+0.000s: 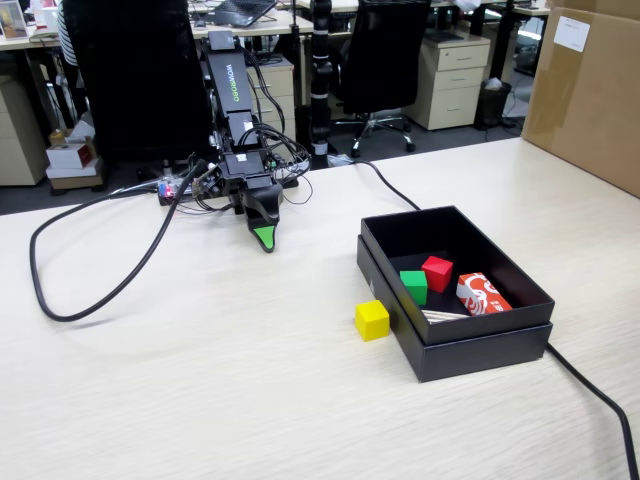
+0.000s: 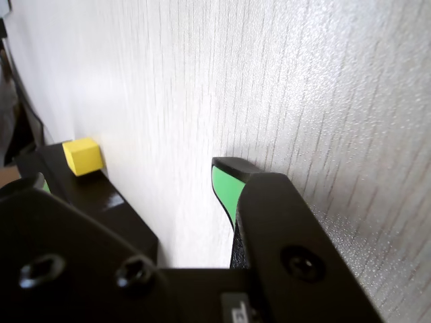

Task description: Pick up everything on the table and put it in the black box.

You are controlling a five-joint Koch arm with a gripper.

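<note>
I count one yellow cube (image 1: 371, 319), one green cube (image 1: 414, 286), one red cube (image 1: 437, 272), one red-and-white packet (image 1: 482, 294), one black box (image 1: 470, 347).

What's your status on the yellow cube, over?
Gripper empty, low over the table, jaw state unclear. Yellow cube on the table beside the black box wall, not yet in. Nothing between gripper and cube.

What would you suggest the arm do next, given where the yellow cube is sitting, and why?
Probably swing the gripper across the table toward the yellow cube and stop above it. The cube sits on the table just outside the black box, while the green cube and red cube are already inside. The gripper is far from it and holds nothing.
</note>
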